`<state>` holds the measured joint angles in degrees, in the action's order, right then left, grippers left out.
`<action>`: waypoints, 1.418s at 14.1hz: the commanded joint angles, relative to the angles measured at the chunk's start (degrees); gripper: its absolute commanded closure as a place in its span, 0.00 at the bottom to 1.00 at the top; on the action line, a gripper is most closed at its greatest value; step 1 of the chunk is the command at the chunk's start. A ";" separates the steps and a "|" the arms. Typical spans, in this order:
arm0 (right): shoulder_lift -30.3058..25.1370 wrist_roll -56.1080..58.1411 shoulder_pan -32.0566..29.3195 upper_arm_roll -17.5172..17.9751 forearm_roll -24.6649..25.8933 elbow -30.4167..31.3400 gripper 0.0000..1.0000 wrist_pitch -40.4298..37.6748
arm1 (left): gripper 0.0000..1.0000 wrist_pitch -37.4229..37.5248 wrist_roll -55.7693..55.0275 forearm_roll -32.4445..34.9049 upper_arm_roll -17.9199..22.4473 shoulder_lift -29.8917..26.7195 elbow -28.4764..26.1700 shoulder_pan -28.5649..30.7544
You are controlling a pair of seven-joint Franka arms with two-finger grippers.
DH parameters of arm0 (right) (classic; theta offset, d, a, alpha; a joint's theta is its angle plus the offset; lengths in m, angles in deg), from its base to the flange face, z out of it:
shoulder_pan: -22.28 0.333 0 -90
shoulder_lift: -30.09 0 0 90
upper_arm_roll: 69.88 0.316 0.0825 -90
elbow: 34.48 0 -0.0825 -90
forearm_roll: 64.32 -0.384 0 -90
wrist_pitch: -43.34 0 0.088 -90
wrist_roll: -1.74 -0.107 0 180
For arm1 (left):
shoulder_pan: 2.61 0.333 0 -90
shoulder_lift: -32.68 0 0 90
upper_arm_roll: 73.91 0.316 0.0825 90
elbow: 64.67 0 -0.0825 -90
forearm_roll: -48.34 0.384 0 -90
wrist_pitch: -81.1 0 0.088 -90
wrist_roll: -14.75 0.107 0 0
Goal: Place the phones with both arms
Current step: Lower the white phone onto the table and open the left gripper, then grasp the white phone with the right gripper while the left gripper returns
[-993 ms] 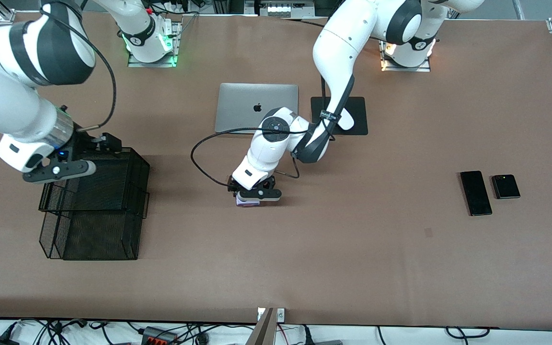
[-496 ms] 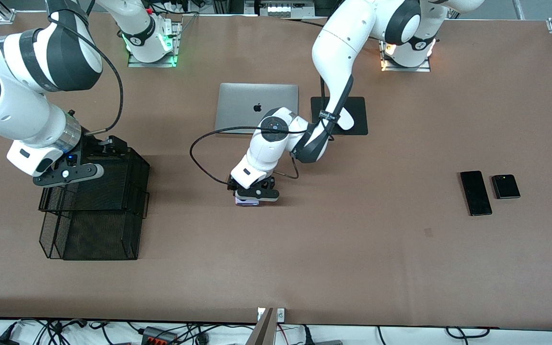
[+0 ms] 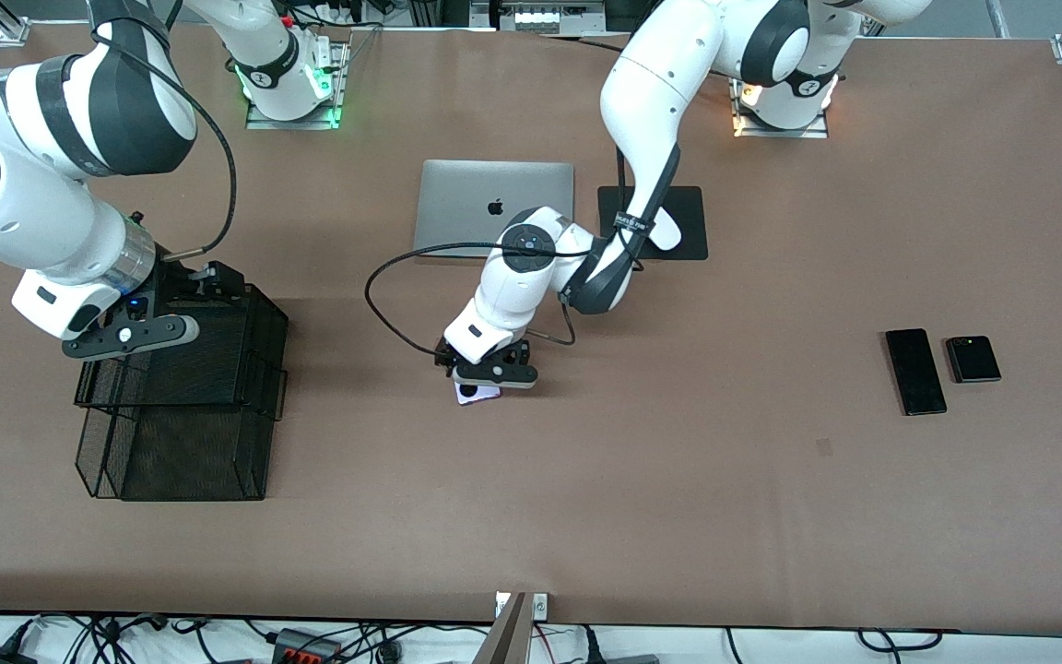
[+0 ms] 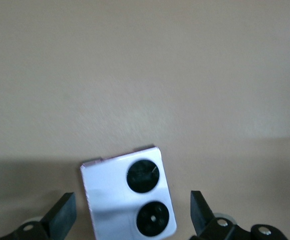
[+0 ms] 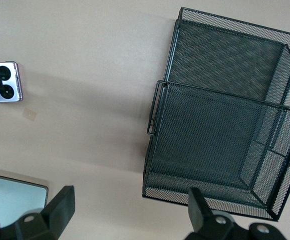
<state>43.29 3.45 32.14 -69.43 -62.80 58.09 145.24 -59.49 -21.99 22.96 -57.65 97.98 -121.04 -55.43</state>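
Note:
The lilac flip phone with two black circles lies flat on the brown table near its middle. My left gripper hangs just over it, open. In the left wrist view the lilac phone sits between the fingers of the left gripper, apart from both. The long black slab phone and the small black flip phone lie side by side toward the left arm's end. My right gripper is open with nothing in it, over the black mesh tray; the right wrist view shows the right gripper, the tray and the lilac phone.
A closed silver laptop lies farther from the front camera than the lilac phone, with a black pad beside it, partly under the left arm. The mesh tray has two tiers and stands toward the right arm's end.
The left gripper's fingers have spread and let go of the lilac phone, which now shows more from under the gripper. The right arm shifted slightly over the tray, then held still.

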 commanded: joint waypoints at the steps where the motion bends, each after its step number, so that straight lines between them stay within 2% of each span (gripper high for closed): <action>1: 0.60 -0.57 1.11 0.08 -0.46 -1.16 0.00 -0.04 | 0.00 6.02 2.10 5.14 -4.99 -6.83 -3.81 6.38; 3: 1.82 -0.57 2.52 0.08 -0.55 -1.25 0.00 0.75 | 0.00 7.26 4.21 8.23 -8.52 -13.67 -11.18 11.39; 6: 4.02 -0.57 4.80 0.08 -1.78 -1.25 0.00 3.03 | 0.00 8.92 6.49 8.41 -12.47 -22.30 -20.24 19.21; 9: 8.14 -0.57 8.14 0.08 -3.27 -1.69 0.00 7.33 | 0.00 15.93 12.37 8.41 -18.00 -28.02 -24.57 31.58; 11: 11.21 -0.57 10.95 0.08 -3.54 -2.04 0.00 10.49 | 0.00 22.09 16.59 8.24 -19.43 -28.82 -24.84 39.68; 13: 14.56 -0.65 12.37 0.08 -3.71 -3.88 0.00 13.57 | 0.00 24.83 20.72 8.24 -19.43 -28.65 -26.06 44.53; 15: 17.90 -0.83 14.12 0.08 -3.80 -5.38 0.00 16.29 | 0.00 24.67 27.13 8.50 -19.25 -28.48 -28.35 47.87; 17: 20.62 -6.16 16.75 0.08 -3.72 -5.56 0.00 19.90 | 0.00 24.66 35.38 12.18 -19.25 -28.12 -30.19 53.66; 20: 23.97 -12.69 21.50 -0.36 -1.96 -6.08 0.00 24.38 | 0.00 24.58 45.14 15.77 -19.08 -27.68 -30.55 59.38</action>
<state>64.88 -5.93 50.89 -69.06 -65.60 54.01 167.90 -34.55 17.05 35.55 -75.58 71.37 -150.23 0.04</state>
